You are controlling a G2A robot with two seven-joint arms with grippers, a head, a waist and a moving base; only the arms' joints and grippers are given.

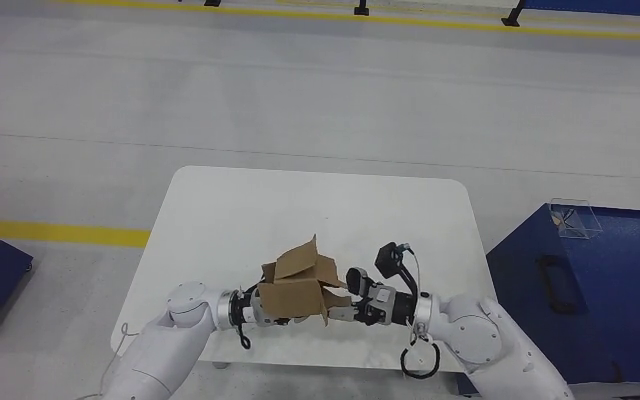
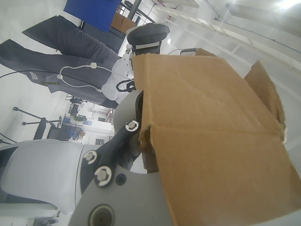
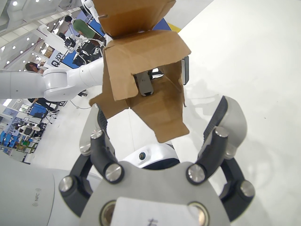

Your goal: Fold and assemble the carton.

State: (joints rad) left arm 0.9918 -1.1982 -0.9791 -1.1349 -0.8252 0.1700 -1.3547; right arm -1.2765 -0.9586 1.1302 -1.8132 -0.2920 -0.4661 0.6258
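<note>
Two claws are flanking the half-folded brown cardboard carton (image 1: 295,288), which is being held over the near part of the white rounded-corner surface (image 1: 400,215) with its flaps splaying outward. Your left claw (image 1: 261,304) is clamping one side wall of the carton, one finger inside and the other outside. Your right claw (image 3: 162,114) is gaping wide just beside the opposite end, with a loose flap (image 3: 174,123) hanging between its fingers (image 3: 211,124), and you cannot tell whether either is touching it.
</note>
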